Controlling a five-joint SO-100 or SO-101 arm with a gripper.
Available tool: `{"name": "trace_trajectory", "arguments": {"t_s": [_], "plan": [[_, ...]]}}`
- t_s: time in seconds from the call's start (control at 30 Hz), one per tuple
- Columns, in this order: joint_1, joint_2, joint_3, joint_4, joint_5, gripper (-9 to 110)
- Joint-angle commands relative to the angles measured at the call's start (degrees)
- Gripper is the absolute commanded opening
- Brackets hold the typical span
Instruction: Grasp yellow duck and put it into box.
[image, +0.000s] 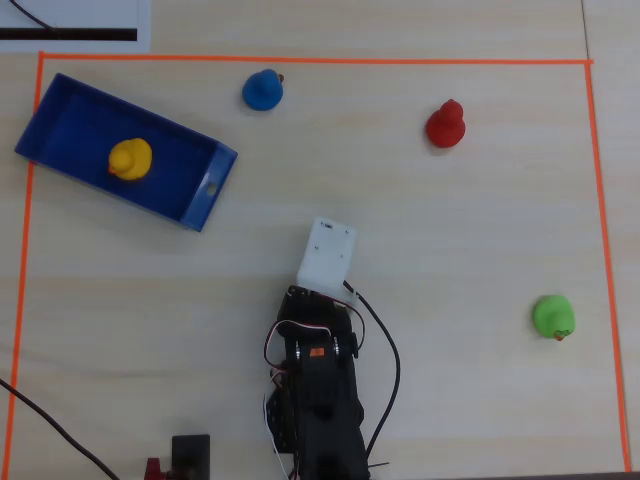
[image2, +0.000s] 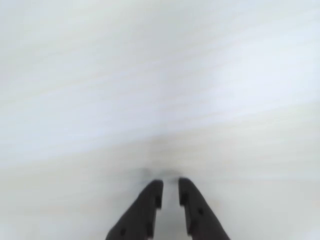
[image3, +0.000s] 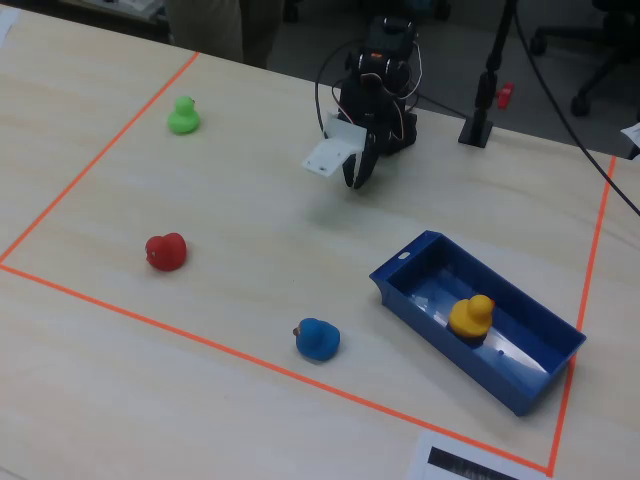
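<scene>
Yellow duck sits inside the box, apparently delivered; tool narrow, empty, just above bare table.

Wrist view is a soft blur: the bench shows only faint grain, and the pincer is cut off by the bottom edge. From overhead, the arm runs off the bottom, its white camera housing hiding the pincer beneath.
</scene>
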Motion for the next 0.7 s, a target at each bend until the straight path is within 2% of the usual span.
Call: {"name": "trace_trajectory", "arguments": {"t_s": [0.0, 0.13, 0.67], "plan": [[0.7, 0.0, 0.2, 1.1, -1.0, 0], [2.5, 0.0, 0.2, 1.1, -1.1, 10], [2.6, 0.0, 0.2, 1.1, -1.2, 10]]}}
